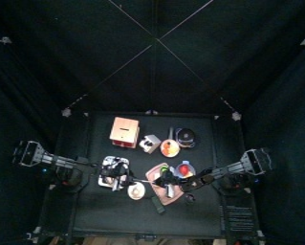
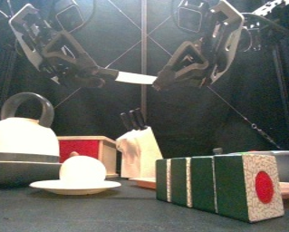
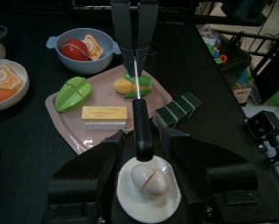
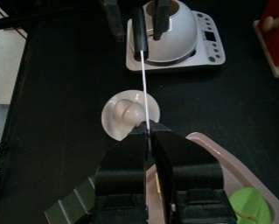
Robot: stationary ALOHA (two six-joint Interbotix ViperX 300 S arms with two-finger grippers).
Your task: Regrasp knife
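1. At the far left of the front view, a white kettle (image 2: 18,145) with a dark looped handle stands on a white electric cooker.
2. Just right of it, a small white rounded thing sits on a white plate (image 2: 75,188). A red-faced box (image 2: 89,149) stands behind the plate.
3. High above these, my left gripper (image 2: 101,78) hangs in the air, pointing toward the middle. Its jaws are spread apart on either side of the knife's black handle. My left wrist view shows a gap on each side, so this hand is released and not clamping.
4. The knife (image 2: 136,78) lies level in mid-air between my two hands, well above the table. Its handle is toward the left hand and its pale blade toward the right.
5. Below the knife, a white block (image 2: 141,152) holds dark-handled tools.
6. My right gripper (image 2: 169,77) is clenched on the blade end of the knife, and it alone carries it.
7. Low at the right front stands a green-and-white striped block (image 2: 213,186) with a red disc on its end face.
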